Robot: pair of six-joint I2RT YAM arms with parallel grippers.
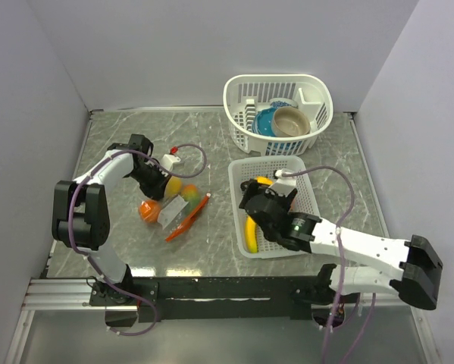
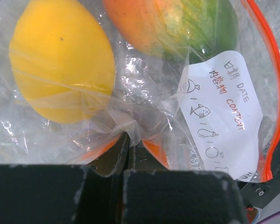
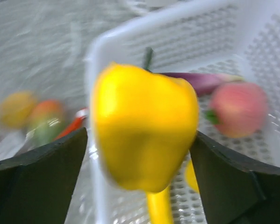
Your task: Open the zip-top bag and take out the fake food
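The zip-top bag (image 1: 183, 208) lies left of centre, its red-orange zipper strip (image 2: 276, 93) toward the white rectangular basket. Inside it are a yellow lemon (image 2: 60, 60), an orange-green fruit (image 2: 177, 23) and an orange fruit (image 1: 149, 211). My left gripper (image 2: 129, 140) is shut on a pinch of the bag's clear plastic between the lemon and the orange fruit. My right gripper (image 3: 139, 135) is over the rectangular basket (image 1: 234, 197), jaws wide apart. A blurred yellow pepper (image 3: 144, 126) sits between them, with a gap on the left side. A banana (image 1: 251, 233), a peach (image 3: 238, 107) and a purple eggplant (image 3: 205, 80) lie in that basket.
A round white basket (image 1: 317, 91) at the back right holds a blue bowl (image 1: 268, 121) and a tan bowl (image 1: 291, 121). Grey walls stand on the left, the back and the right. The bag's white label (image 2: 221, 116) faces the left wrist camera.
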